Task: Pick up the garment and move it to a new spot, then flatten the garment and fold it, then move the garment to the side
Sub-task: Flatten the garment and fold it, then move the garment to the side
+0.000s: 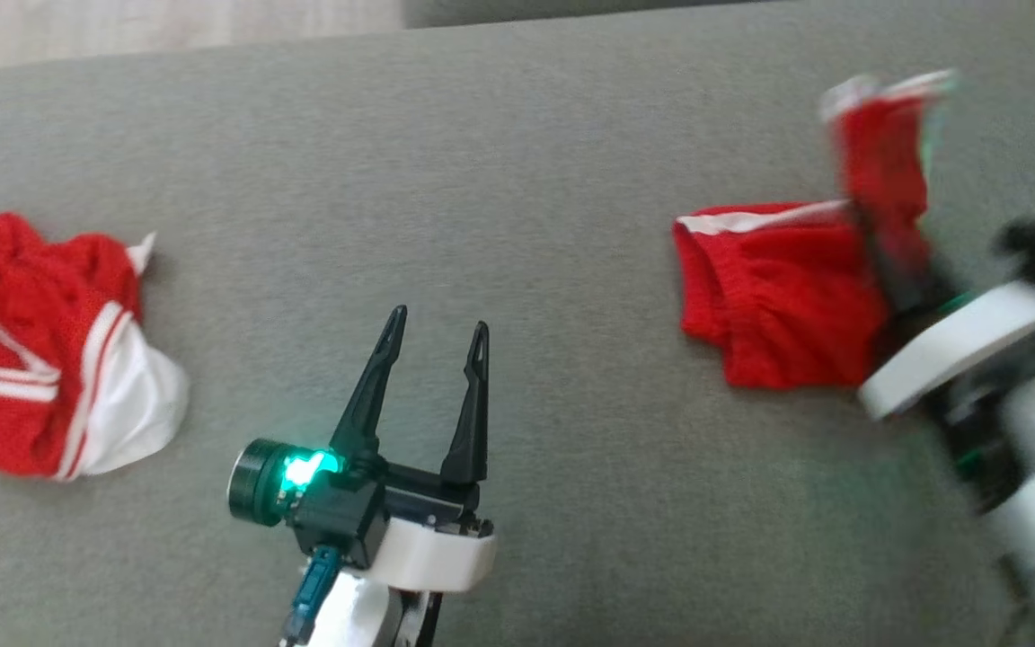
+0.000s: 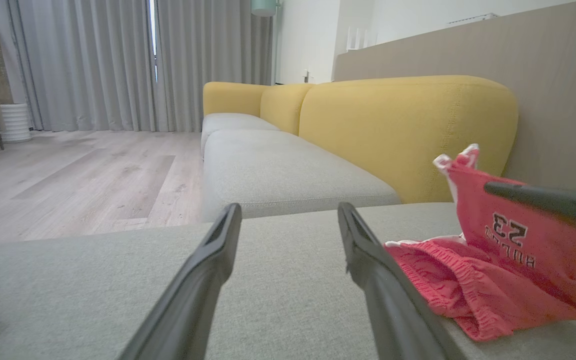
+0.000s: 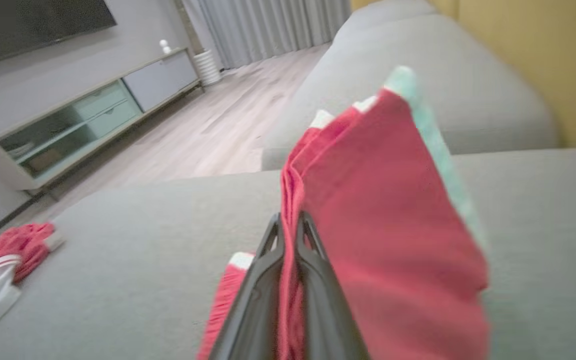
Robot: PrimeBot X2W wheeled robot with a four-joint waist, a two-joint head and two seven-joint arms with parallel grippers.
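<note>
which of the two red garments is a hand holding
The red garment on the right, one edge lifted and pinched in the right hand; the red-and-white garment lies crumpled at the left, untouched.

Open grey cushion [image 1: 571,198] runs from the centre up to twelve o'clock, free for passing. At nine o'clock a crumpled red-and-white garment [image 1: 41,359] lies in the way. At three o'clock the red garment [image 1: 778,305], part lifted upright in the clamped right gripper [image 3: 288,222], blocks the right side. The left gripper [image 1: 439,319], fingers spread, stands at six o'clock.
</note>
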